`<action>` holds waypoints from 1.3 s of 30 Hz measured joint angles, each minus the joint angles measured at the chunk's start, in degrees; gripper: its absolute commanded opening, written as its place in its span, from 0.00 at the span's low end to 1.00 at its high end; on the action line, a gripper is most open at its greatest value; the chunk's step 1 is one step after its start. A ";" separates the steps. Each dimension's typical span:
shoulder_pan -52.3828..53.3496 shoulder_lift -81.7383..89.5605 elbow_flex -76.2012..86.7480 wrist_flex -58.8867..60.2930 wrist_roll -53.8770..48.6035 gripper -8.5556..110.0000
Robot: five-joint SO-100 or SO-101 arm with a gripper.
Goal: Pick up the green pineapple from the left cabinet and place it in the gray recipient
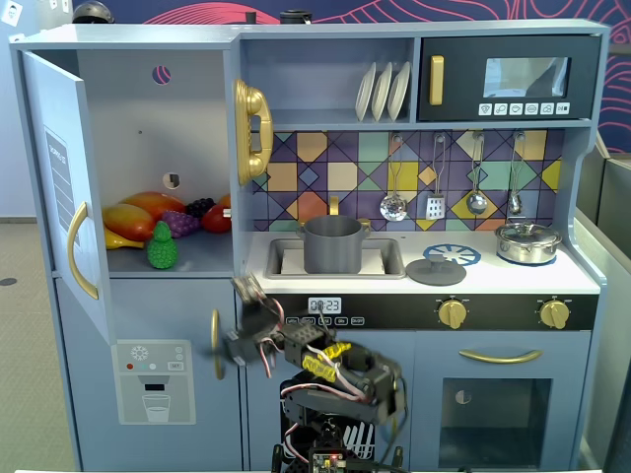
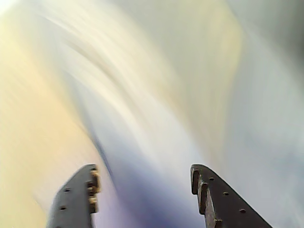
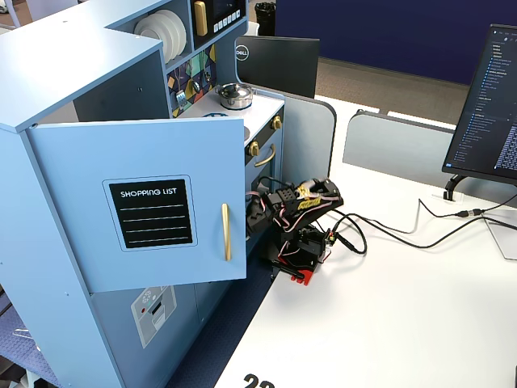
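Pineapple [image 1: 163,246], bright green, bumpy, upright

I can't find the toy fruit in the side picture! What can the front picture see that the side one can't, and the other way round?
Only the front fixed view shows inside the left cabinet: the green pineapple, mangoes, grapes, plus the gray pot in the sink. Only the side fixed view shows the white desk and a monitor. Both show the robot arm low in front of the kitchen and the shiny silver pot.
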 measured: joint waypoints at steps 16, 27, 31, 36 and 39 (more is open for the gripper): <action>1.32 -33.22 -31.38 -18.19 -1.41 0.33; 4.66 -46.76 -40.78 -21.71 0.97 0.36; 5.10 -49.92 -42.36 -21.97 0.97 0.36; 5.10 -54.23 -45.35 -22.41 0.97 0.34; 5.10 -57.30 -47.81 -22.76 0.97 0.32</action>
